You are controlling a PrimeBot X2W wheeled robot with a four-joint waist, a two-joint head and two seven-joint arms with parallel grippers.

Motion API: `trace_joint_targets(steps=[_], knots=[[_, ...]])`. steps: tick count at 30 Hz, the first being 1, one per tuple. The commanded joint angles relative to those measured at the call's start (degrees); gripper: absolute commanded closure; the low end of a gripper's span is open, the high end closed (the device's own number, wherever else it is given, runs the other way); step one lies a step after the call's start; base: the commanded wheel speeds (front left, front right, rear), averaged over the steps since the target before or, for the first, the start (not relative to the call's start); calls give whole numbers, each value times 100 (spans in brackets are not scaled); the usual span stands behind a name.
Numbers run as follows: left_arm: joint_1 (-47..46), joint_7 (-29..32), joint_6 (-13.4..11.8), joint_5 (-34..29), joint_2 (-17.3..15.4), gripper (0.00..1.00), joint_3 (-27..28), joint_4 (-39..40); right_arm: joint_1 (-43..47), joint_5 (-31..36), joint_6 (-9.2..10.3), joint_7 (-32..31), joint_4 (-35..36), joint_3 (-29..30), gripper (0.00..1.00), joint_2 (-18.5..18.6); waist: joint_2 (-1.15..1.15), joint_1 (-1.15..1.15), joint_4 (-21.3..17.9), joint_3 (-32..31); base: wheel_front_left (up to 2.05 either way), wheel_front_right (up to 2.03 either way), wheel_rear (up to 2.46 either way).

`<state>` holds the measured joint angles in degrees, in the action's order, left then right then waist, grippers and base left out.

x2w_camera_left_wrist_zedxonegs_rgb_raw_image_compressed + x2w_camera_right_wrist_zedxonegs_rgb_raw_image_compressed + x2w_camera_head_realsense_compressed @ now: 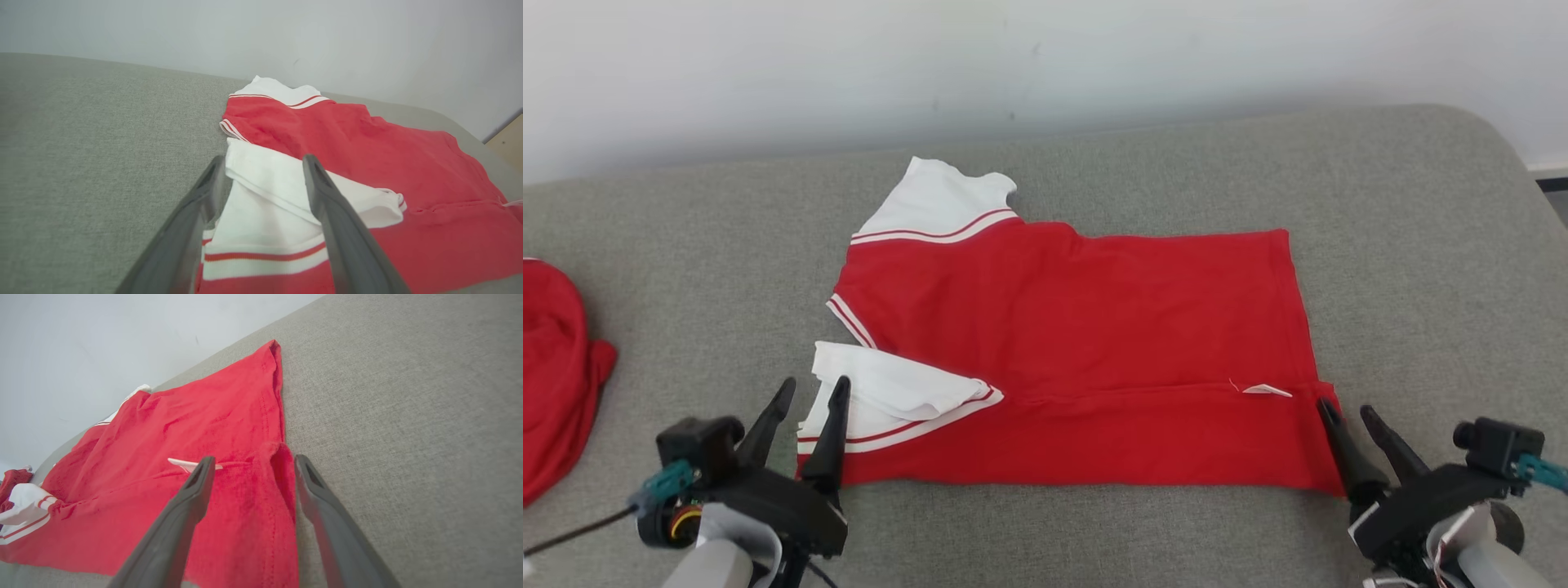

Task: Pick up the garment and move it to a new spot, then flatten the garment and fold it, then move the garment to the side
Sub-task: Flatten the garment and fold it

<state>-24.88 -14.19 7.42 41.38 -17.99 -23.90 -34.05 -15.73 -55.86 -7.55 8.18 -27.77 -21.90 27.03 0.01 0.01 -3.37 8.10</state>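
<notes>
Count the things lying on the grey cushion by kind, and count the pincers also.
Garments: 2 (red shirt with white sleeves, second red garment at the left edge)
Pincers: 2 (left pincer, right pincer)
Total: 4

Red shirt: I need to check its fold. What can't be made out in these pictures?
Head view: the folded-over near strip of the red shirt hides the layers beneath it.
Head view: the second red garment is cut off by the left edge.
Head view: any print on the white tag is too small to read.
</notes>
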Motion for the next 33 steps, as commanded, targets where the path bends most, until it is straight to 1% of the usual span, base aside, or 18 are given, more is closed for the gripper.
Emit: trace_joint_targets(steps=[1, 5, 11, 15, 23, 24, 25, 26, 27, 28, 29, 30, 33], knots=[[200, -67, 5, -27, -30, 0, 78, 79, 164, 39, 14, 94, 43, 3, 0, 75, -1, -1, 23, -113, 0, 0, 0], [673, -102, -55, -74, 3, 0, 267, 317, 477, 45, 14, 206, 87, 68, 0, 85, -1, -1, 43, -179, 0, 0, 0], [1086, -104, -125, -282, 5, 0, 249, 378, 589, 193, 14, 226, -52, 164, 0, -17, -1, -1, 97, -162, 0, 0, 0], [1028, -102, -125, -371, 53, 0, 271, 149, 435, 435, 14, 161, -265, 138, 0, -151, -1, -1, 110, -109, 0, 0, 0], [689, -103, -61, -214, 382, 0, 284, -541, 258, 701, 14, 95, -778, 69, 0, -404, -1, -1, 154, -51, 0, 0, 0], [658, -103, -47, -170, 435, 0, 270, -643, 246, 703, 14, 84, -819, 56, 25, -443, -1, -1, 158, -54, 0, 0, 0], [609, -102, -34, -130, 469, 0, 269, -749, 240, 702, 14, 90, -852, 48, 72, -471, -1, -1, 165, -57, 0, 0, 0], [573, -102, -43, -67, 524, 0, 290, -844, 234, 692, 14, 104, -879, 36, 93, -505, -1, -1, 175, -66, 0, 0, 0], [551, -102, -38, -11, 590, 52, 287, -958, 231, 683, 14, 114, -903, 22, 100, -535, -1, -1, 184, -78, 0, 0, 0], [513, -100, -24, -8, 624, 88, 263, -1050, 232, 669, 14, 120, -918, 3, 100, -560, -1, -1, 192, -99, 0, 0, 0], [513, -100, -24, -8, 624, 88, 263, -1050, 232, 669, 14, 120, -918, 3, 100, -560, -1, -1, 192, -99, 0, 0, 0], [478, -99, -11, -6, 630, 100, 237, -1108, 230, 654, 14, 123, -925, -19, 100, -575, -1, -1, 188, -118, 0, 0, 0], [487, -100, 10, -9, 672, 100, 186, -1182, 261, 622, 14, 186, -930, -48, 100, -552, -1, -1, 176, -210, 0, 0, 0]])
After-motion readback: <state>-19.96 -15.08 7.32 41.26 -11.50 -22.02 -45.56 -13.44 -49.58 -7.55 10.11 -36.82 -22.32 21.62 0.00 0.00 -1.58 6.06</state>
